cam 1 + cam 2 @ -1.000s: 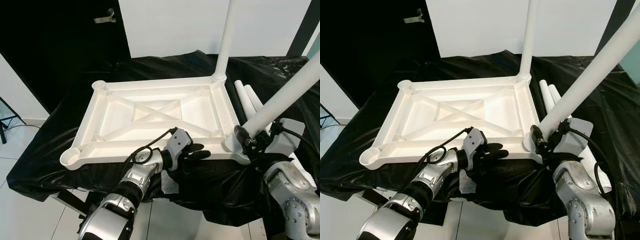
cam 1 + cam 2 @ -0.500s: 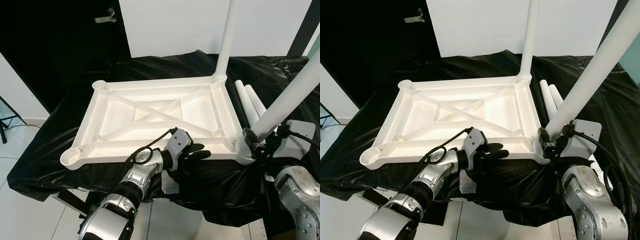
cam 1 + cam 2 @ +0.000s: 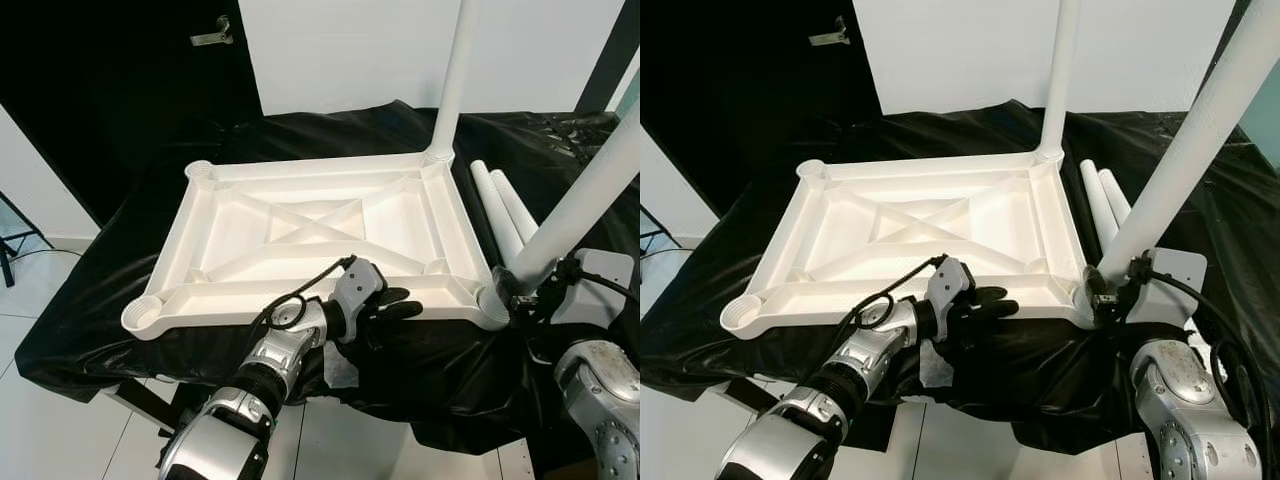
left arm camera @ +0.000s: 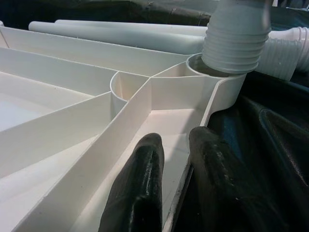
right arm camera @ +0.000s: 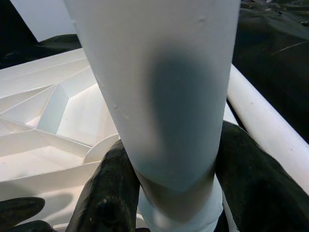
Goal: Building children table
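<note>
The work surface is a table draped in a glossy black plastic sheet, wrinkled, hanging over the near edge. Behind it are a white wall and, to the robot's left, a black door with a metal handle. Pale floor tiles show below the drape.

The white plastic tabletop lies upside down on the sheet, ribbed underside up, with a round socket at each corner. One white leg stands upright in the far right socket. Two loose legs lie side by side on the sheet just beside the tabletop's right edge.

The right gripper is clamped around the lower end of a second leg, a finger on each side of the tube in the right wrist view. This leg is tilted, leaning up and to the robot's right. Its ribbed end sits at the mouth of the near right socket; how deep it has gone in cannot be told.

The left gripper rests at the tabletop's near edge, near that same corner. Its two fingers are nearly together, one on the inner side of the white rim, the other on its outer side.
</note>
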Robot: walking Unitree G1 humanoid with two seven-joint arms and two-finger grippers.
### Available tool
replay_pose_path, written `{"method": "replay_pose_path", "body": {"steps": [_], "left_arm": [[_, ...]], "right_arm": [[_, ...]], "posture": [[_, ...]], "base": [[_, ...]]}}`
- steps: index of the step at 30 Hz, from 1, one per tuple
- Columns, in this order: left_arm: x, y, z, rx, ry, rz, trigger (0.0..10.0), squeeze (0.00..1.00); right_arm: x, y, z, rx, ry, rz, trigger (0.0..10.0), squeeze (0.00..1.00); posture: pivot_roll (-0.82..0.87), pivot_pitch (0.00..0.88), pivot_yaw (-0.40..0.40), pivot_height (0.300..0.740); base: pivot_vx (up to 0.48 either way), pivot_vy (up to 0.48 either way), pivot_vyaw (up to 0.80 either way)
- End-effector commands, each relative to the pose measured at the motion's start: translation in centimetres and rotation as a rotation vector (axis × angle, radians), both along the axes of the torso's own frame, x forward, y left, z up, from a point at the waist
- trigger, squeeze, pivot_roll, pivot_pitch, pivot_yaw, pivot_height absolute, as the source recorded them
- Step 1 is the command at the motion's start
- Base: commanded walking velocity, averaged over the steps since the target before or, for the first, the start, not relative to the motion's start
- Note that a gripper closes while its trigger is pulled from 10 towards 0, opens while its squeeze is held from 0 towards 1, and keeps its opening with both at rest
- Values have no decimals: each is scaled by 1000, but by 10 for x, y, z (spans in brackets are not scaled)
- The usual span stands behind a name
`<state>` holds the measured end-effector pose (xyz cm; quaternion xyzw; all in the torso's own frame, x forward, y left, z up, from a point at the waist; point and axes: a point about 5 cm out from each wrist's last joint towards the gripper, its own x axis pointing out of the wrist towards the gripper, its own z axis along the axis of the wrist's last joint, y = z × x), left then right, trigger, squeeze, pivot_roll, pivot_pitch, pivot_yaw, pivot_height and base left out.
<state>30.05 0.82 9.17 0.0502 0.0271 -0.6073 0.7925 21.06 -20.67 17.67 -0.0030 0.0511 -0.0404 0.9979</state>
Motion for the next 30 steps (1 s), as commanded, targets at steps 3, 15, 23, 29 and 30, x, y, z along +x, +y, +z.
{"method": "replay_pose_path", "body": {"steps": [3,15,23,29,30], "left_arm": [[-9,-1,-18,66,64,-39,10000,0],[-9,0,-17,71,61,-44,10000,0],[-8,2,-17,73,57,-37,10000,0],[-7,4,-17,73,54,-29,10000,0],[-7,4,-17,73,54,-27,10000,0]], "right_arm": [[-2,-6,-10,8,47,-35,10000,0],[9,-6,-6,-12,24,-24,10000,0],[19,2,0,-1,-8,14,10000,0],[21,16,-2,-6,14,65,10000,0],[20,18,-2,-5,22,72,10000,0]], "posture": [[-247,2,52,740],[-238,4,68,740],[-224,0,69,740],[-214,0,66,740],[-212,0,62,740]], "base": [[0,0,0],[0,0,0],[0,0,0],[0,0,0],[0,0,0]]}}
